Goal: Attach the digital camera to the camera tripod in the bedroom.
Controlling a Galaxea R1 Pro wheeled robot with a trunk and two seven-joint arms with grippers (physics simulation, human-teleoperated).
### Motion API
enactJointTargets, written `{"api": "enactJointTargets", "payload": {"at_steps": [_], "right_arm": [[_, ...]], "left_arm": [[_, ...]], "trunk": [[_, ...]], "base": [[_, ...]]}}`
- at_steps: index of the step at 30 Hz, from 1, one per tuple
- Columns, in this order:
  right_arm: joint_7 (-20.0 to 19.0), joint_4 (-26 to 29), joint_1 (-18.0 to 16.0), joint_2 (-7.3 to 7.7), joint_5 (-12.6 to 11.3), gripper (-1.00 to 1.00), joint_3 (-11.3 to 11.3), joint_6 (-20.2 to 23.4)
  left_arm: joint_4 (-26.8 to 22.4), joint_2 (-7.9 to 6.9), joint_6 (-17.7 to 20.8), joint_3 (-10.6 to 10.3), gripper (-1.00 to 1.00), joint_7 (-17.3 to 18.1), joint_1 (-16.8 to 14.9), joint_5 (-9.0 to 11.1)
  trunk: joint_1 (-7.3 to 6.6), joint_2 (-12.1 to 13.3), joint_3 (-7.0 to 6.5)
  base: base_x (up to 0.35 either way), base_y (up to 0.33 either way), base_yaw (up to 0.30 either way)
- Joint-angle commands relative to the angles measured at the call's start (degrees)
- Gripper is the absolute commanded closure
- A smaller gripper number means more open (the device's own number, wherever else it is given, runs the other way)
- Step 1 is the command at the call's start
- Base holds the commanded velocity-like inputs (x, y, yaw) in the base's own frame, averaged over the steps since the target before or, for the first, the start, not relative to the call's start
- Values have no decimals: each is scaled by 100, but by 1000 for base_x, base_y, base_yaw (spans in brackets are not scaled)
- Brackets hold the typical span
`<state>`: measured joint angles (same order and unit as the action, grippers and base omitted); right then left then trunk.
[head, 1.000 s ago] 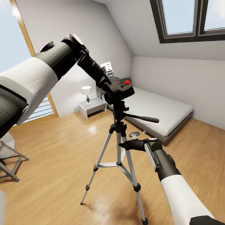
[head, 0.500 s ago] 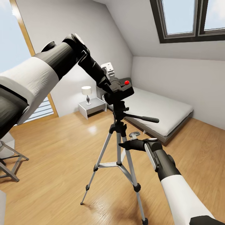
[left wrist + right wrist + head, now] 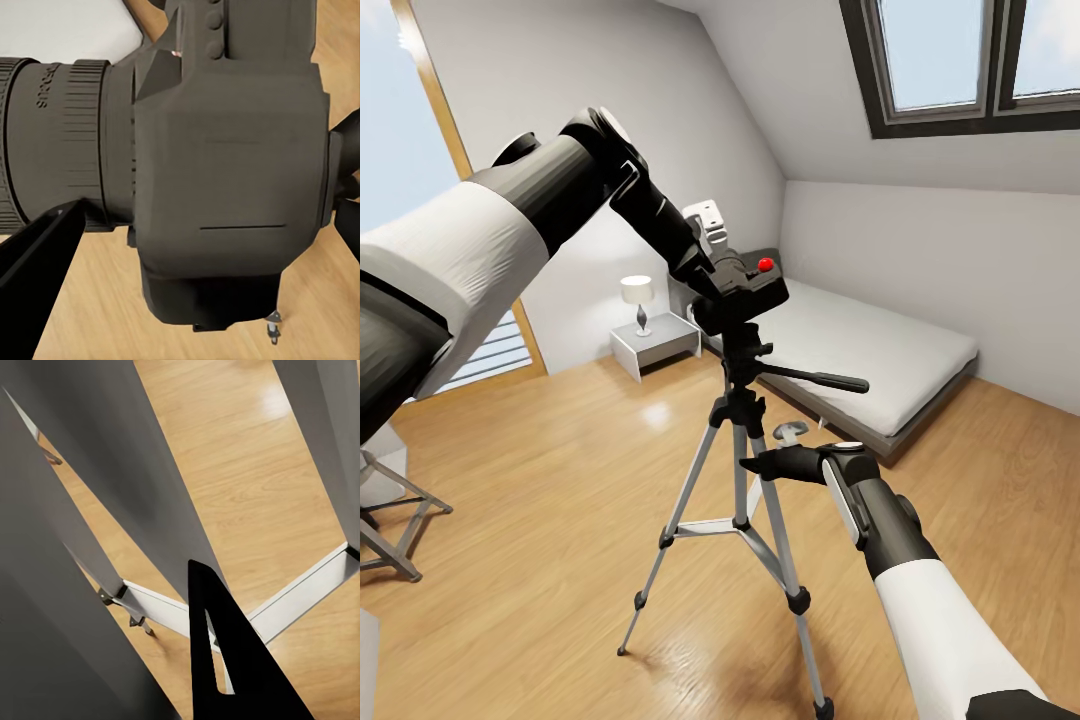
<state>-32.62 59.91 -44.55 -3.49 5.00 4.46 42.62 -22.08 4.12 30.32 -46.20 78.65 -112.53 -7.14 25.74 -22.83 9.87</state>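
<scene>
Two arms: both at camera tripod [image 3: 740,470].
Digital camera [image 3: 745,285]: sat atop tripod head, held by left tool [image 3: 705,280].
Right tool [image 3: 760,463]: beside tripod legs; grip state unclear.

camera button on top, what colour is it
Red. The round button on the black camera shows best in the head view.

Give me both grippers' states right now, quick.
Left gripper: shut on the digital camera, at the top of the camera tripod.
Right gripper: beside the tripod's legs; open or shut cannot be told.
</scene>
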Motion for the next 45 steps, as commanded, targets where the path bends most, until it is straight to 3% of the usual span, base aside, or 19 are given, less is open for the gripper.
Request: {"api": "enactJointTargets", "payload": {"at_steps": [1,12,17,31,45], "right_arm": [[-42,-13,-1,-2,300,100,3,-17],[-42,-14,-1,-2,300,100,6,-17],[-42,-14,-1,-2,300,100,10,-17],[-44,-14,-1,-2,300,100,8,-17],[-48,-14,-1,-2,300,100,10,-17]], "left_arm": [[-7,1,61,-6,100,31,-6,-25],[-44,-3,67,-66,100,494,-6,-68],[-57,-7,65,-63,100,604,-6,-192],[-60,-1,62,-52,100,633,-6,-523],[-67,6,59,-48,100,612,-6,-559]], "trunk": [[4,-9,14],[4,-9,14],[4,-9,14],[4,-9,14],[4,-9,14]], "base": [[0,0,0],[0,0,0],[0,0,0],[0,0,0],[0,0,0]]}}
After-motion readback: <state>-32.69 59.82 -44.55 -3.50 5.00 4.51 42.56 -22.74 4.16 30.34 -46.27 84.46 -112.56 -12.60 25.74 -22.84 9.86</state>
